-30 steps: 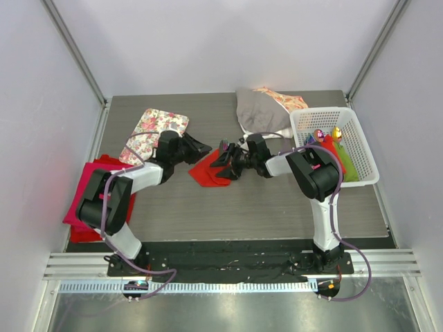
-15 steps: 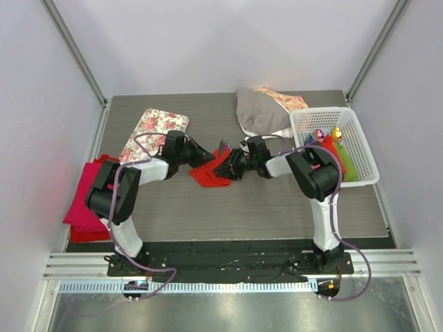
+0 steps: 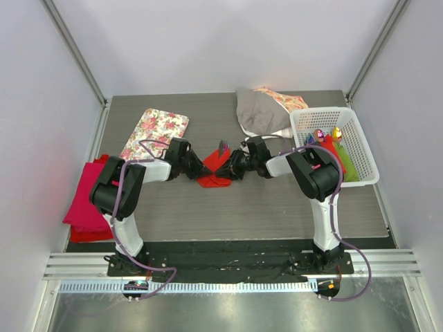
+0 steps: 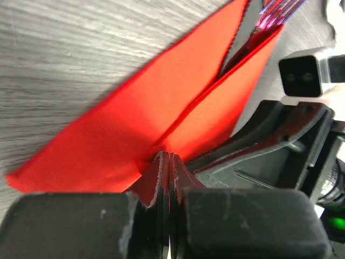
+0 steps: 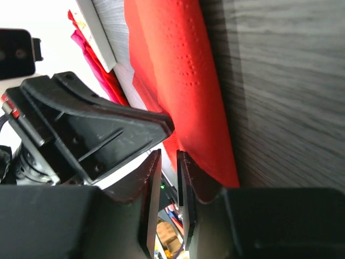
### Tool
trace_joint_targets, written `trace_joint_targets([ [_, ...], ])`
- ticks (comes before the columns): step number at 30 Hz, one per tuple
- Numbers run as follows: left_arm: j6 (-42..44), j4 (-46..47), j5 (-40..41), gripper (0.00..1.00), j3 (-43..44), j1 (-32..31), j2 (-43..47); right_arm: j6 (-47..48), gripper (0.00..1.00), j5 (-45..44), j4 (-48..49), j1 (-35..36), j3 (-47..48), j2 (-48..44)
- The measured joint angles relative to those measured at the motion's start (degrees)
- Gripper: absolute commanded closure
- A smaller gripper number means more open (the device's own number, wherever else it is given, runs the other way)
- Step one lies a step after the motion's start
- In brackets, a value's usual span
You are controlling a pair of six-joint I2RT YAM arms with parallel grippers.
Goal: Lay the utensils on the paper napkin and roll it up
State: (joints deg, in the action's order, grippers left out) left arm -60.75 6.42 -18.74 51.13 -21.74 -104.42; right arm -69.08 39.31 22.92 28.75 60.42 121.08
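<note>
The red paper napkin [image 3: 210,171] lies folded at the table's middle. It also shows in the left wrist view [image 4: 124,129] and the right wrist view [image 5: 183,65]. Purple utensils [image 3: 223,146] stick out from its far end; their tips show in the left wrist view [image 4: 277,8]. My left gripper [image 3: 199,170] is at the napkin's left edge, shut on a pinch of the paper [image 4: 170,157]. My right gripper [image 3: 225,169] is at the napkin's right side, facing the left one. Its jaws [image 5: 168,155] stand a narrow gap apart with nothing between them; the napkin lies beside one finger.
A white basket [image 3: 363,173] with coloured rolls stands at the right. A grey and floral cloth pile [image 3: 259,111] lies behind the grippers. A floral mat [image 3: 156,131] lies at the back left. A magenta-red cloth stack [image 3: 83,204] lies at the left edge.
My left gripper has come down onto the napkin and shut on its left edge. The napkin has become narrower, pushed together. The right gripper has barely moved.
</note>
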Motion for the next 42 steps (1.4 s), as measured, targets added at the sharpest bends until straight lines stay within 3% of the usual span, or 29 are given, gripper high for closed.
trace_joint_targets([
  [10,-0.2,-0.2,0.0,1.00,-0.1,0.0,-0.5,12.1,0.99,-5.9,-16.2,0.0,7.2,-4.8],
  [21,-0.2,0.0,0.0,1.00,-0.2,0.0,-0.5,21.1,0.99,-12.1,-28.4,0.2,14.4,-4.5],
  [42,-0.2,0.5,-0.1,1.00,-0.4,0.0,-0.5,23.6,0.99,-12.6,-30.3,1.4,17.2,-1.0],
])
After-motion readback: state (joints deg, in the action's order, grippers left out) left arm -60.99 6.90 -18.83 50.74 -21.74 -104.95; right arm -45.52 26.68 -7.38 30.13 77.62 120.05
